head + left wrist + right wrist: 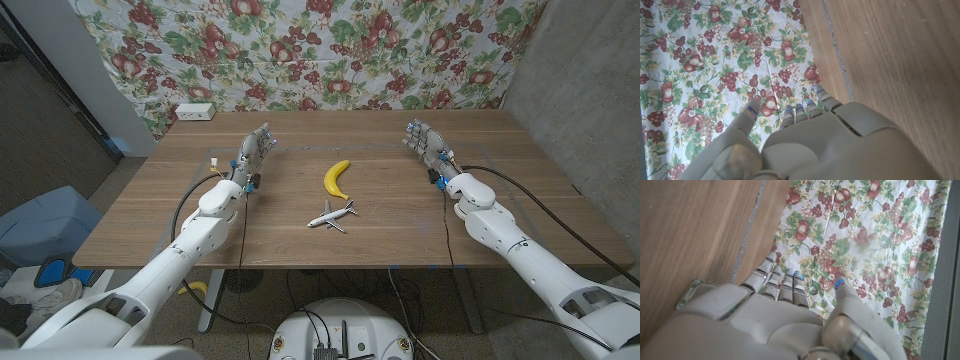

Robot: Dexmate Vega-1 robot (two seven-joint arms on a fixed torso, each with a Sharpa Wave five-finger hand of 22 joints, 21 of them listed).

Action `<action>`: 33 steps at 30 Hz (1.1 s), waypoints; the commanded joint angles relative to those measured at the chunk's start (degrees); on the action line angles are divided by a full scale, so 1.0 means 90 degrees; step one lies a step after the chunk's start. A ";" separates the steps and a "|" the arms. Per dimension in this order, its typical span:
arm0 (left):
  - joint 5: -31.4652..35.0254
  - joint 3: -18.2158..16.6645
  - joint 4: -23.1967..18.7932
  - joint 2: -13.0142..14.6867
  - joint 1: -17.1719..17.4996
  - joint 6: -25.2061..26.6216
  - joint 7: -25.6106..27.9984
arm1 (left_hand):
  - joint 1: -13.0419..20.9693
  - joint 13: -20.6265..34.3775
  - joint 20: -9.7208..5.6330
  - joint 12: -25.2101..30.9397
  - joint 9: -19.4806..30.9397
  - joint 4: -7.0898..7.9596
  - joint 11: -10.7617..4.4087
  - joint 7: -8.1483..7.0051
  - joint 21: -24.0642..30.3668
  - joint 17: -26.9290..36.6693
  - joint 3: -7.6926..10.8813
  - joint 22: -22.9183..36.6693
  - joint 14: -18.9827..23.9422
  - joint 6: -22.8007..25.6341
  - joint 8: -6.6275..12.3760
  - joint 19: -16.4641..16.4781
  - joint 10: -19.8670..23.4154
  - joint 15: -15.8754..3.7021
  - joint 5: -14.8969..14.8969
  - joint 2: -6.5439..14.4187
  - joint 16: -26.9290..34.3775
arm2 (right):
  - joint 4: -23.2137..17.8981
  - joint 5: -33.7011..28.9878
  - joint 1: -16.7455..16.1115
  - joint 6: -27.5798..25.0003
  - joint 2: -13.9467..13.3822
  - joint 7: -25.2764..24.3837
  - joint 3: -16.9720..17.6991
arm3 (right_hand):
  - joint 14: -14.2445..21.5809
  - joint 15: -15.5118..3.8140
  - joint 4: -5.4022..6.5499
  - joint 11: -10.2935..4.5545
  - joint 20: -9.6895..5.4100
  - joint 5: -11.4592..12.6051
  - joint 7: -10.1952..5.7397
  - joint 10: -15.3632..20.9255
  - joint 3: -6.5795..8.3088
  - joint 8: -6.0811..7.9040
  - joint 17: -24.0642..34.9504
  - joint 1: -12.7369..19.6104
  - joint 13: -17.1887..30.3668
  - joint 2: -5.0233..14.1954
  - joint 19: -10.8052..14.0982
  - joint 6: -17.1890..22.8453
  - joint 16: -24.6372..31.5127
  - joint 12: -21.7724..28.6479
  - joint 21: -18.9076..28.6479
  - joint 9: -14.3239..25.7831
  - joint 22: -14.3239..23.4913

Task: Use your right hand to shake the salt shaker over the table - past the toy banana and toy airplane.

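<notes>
Hands first: the right hand [425, 141] reaches out over the far right part of the wooden table [290, 245], fingers extended and slightly apart, holding nothing — its arm comes in from the near right corner. The left hand [255, 152] mirrors it on the far left, also empty with fingers apart. Between them lie the toy banana [337, 179] and, nearer the front edge, the toy airplane [332, 215] — close together but not touching. A fruit-patterned cloth [330, 50] hangs behind the table.
</notes>
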 commanded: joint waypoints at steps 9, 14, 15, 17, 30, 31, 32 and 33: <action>-0.0001 0.0018 0.0176 -0.0028 -0.0081 -0.0052 -0.0112 | 0.0016 0.0024 0.0041 0.0028 0.0011 -0.0038 -0.0007 -0.0073 0.0017 0.0034 0.0022 0.0018 -0.0038 0.0031 0.0049 0.0081 -0.0013 -0.0238 0.0040 0.0449 0.0033 | -0.0308 -0.0417 0.0021 0.0134 -0.0168 -0.0223 -0.0049 | 0.0092 -0.0012 -0.0203 0.0003 0.0027 0.0059 -0.0012 0.0111 0.0041 0.0070 -0.0007 0.0186 0.0028 -0.0096 0.0105 0.0119 -0.0020 0.0064 0.0045 0.0023 0.0035; 0.0024 0.0031 0.0197 -0.0028 -0.0102 -0.0062 -0.0119 | 0.0016 0.0024 0.0064 0.0033 0.0011 -0.0046 -0.0007 -0.0077 0.0019 0.0032 0.0024 0.0019 -0.0018 0.0035 0.0049 0.0098 0.0003 -0.0215 0.0040 0.0442 0.0037 | -0.0452 -0.0558 -0.0005 0.0101 -0.0246 -0.0356 -0.0052 | 0.0100 -0.0013 -0.0232 0.0009 0.0027 0.0066 -0.0017 0.0123 0.0045 0.0067 -0.0005 0.0203 0.0028 -0.0096 0.0104 0.0124 -0.0023 0.0064 0.0041 0.0024 0.0036; 0.0022 0.0033 0.0203 -0.0034 -0.0105 -0.0062 -0.0122 | 0.0016 0.0024 0.0069 0.0033 0.0012 -0.0047 -0.0003 -0.0079 0.0020 0.0032 0.0024 0.0019 -0.0015 0.0036 0.0049 0.0100 0.0003 -0.0217 0.0040 0.0441 0.0038 | -0.0484 -0.0603 -0.0013 0.0101 -0.0272 -0.0386 -0.0053 | 0.0100 -0.0012 -0.0238 0.0014 0.0027 0.0067 -0.0016 0.0125 0.0045 0.0067 -0.0004 0.0207 0.0029 -0.0095 0.0105 0.0126 -0.0024 0.0063 0.0041 0.0024 0.0037; 0.0027 0.0042 0.0227 -0.0057 -0.0118 -0.0078 -0.0121 | 0.0012 0.0024 0.0079 0.0035 0.0012 -0.0045 -0.0005 -0.0081 0.0020 0.0033 0.0024 0.0019 -0.0013 0.0042 0.0051 0.0106 0.0011 -0.0215 0.0040 0.0438 0.0038 | -0.0584 -0.0664 -0.0040 0.0058 -0.0338 -0.0454 -0.0040 | 0.0100 -0.0014 -0.0249 0.0012 0.0027 0.0070 -0.0015 0.0131 0.0047 0.0068 -0.0003 0.0213 0.0029 -0.0092 0.0105 0.0133 -0.0025 0.0064 0.0040 0.0025 0.0037; 0.0045 0.0081 0.0352 -0.0126 -0.0206 -0.0103 -0.0160 | 0.0011 0.0023 0.0087 0.0038 0.0013 -0.0059 -0.0004 -0.0073 0.0022 0.0031 0.0030 0.0020 0.0008 0.0065 0.0055 0.0134 0.0029 -0.0205 0.0040 0.0431 0.0039 | -0.0993 -0.1009 -0.0192 -0.0105 -0.0568 -0.0872 0.0023 | 0.0104 -0.0014 -0.0299 0.0008 0.0026 0.0085 -0.0048 0.0148 0.0050 0.0065 0.0010 0.0235 0.0031 -0.0070 0.0105 0.0158 -0.0034 0.0058 0.0033 0.0027 0.0039; 0.0045 0.0081 0.0354 -0.0127 -0.0206 -0.0105 -0.0162 | 0.0011 0.0023 0.0086 0.0040 0.0013 -0.0059 -0.0005 -0.0075 0.0022 0.0031 0.0030 0.0020 0.0008 0.0066 0.0055 0.0136 0.0035 -0.0207 0.0040 0.0430 0.0038 | -0.0999 -0.1011 -0.0194 -0.0114 -0.0569 -0.0878 0.0024 | 0.0104 -0.0017 -0.0301 0.0009 0.0023 0.0086 -0.0048 0.0151 0.0050 0.0065 0.0011 0.0236 0.0031 -0.0069 0.0106 0.0161 -0.0035 0.0059 0.0033 0.0027 0.0040; 0.0049 0.0085 0.0370 -0.0130 -0.0216 -0.0113 -0.0172 | 0.0010 0.0023 0.0087 0.0039 0.0013 -0.0059 -0.0001 -0.0076 0.0021 0.0032 0.0031 0.0020 0.0008 0.0066 0.0054 0.0136 0.0033 -0.0207 0.0040 0.0430 0.0038 | -0.1003 -0.1036 -0.0195 -0.0110 -0.0580 -0.0889 0.0024 | 0.0104 -0.0013 -0.0304 0.0008 0.0025 0.0087 -0.0051 0.0155 0.0050 0.0064 0.0012 0.0237 0.0032 -0.0067 0.0103 0.0161 -0.0035 0.0059 0.0031 0.0028 0.0040; 0.0053 0.0087 0.0383 -0.0133 -0.0224 -0.0120 -0.0178 | 0.0009 0.0023 0.0089 0.0039 0.0013 -0.0059 -0.0004 -0.0079 0.0021 0.0032 0.0031 0.0020 0.0010 0.0065 0.0054 0.0136 0.0034 -0.0214 0.0040 0.0429 0.0038 | -0.1018 -0.1042 -0.0200 -0.0127 -0.0583 -0.0913 0.0030 | 0.0105 -0.0013 -0.0307 0.0008 0.0025 0.0088 -0.0048 0.0156 0.0050 0.0064 0.0013 0.0237 0.0032 -0.0065 0.0103 0.0162 -0.0035 0.0059 0.0031 0.0028 0.0040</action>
